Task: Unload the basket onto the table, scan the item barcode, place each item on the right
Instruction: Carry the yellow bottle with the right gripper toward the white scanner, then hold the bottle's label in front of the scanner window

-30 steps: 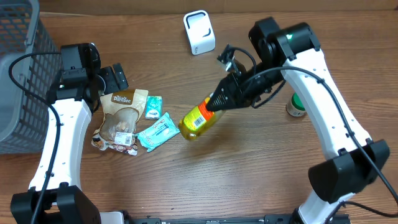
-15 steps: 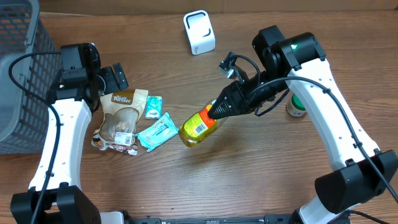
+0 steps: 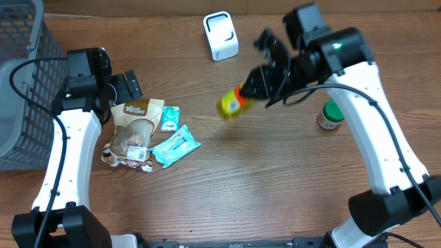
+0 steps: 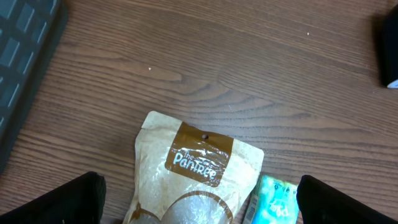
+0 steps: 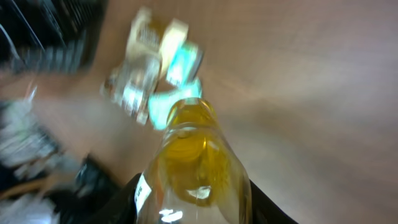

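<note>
A yellow bottle (image 3: 231, 105) with an orange label hangs in the air in the middle of the table, blurred by motion. My right gripper (image 3: 253, 88) is shut on its upper end. In the right wrist view the bottle (image 5: 196, 162) fills the gap between the black fingers (image 5: 127, 200), its base pointing away. The white barcode scanner (image 3: 220, 36) stands at the back, left of the bottle. My left gripper (image 3: 127, 86) hovers open at the left above a tan PanTree pouch (image 4: 193, 180), with nothing between its fingers (image 4: 68, 199).
A tan pouch (image 3: 136, 127), a small teal packet (image 3: 169, 118) and a larger teal packet (image 3: 176, 147) lie at the left. A green-capped jar (image 3: 330, 115) stands at the right. A grey plastic basket (image 3: 27, 83) sits at the far left edge.
The right arm has lifted the yellow bottle and carried it toward the back of the table, nearer the scanner. The left arm has not moved.
</note>
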